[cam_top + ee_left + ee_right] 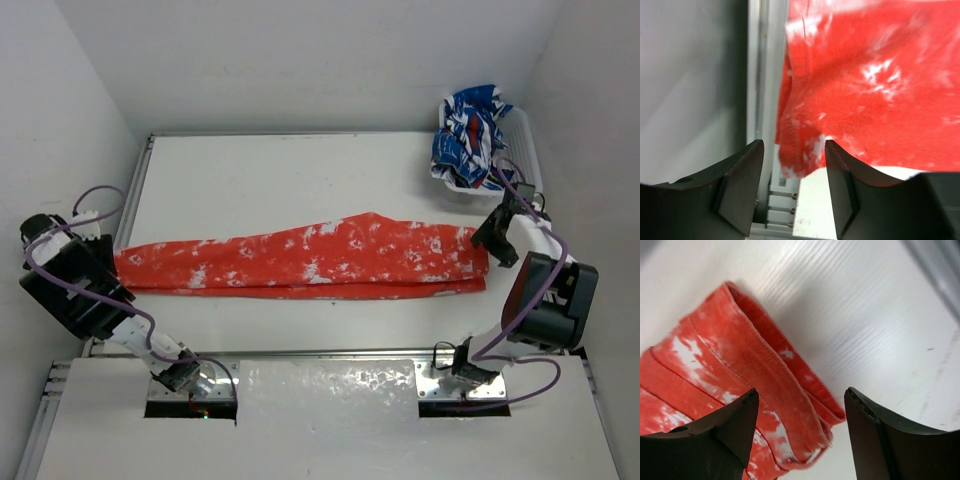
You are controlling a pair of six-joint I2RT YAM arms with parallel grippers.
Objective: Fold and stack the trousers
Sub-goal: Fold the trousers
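The red-orange trousers (300, 260) with white speckles lie folded lengthwise as a long band across the table, left to right. My left gripper (112, 272) is at their left end. In the left wrist view it (792, 150) is open, and a corner of the trousers (865, 90) hangs over the table edge just beyond the jaws. My right gripper (490, 235) is at the right end. In the right wrist view it (801, 395) is open, with the layered hem of the trousers (740, 365) between and beyond the jaws, untouched.
A white basket (525, 150) at the back right holds a crumpled blue, white and red garment (470, 135). A metal rail (760, 75) runs along the table's left edge. Walls stand close on the left, back and right.
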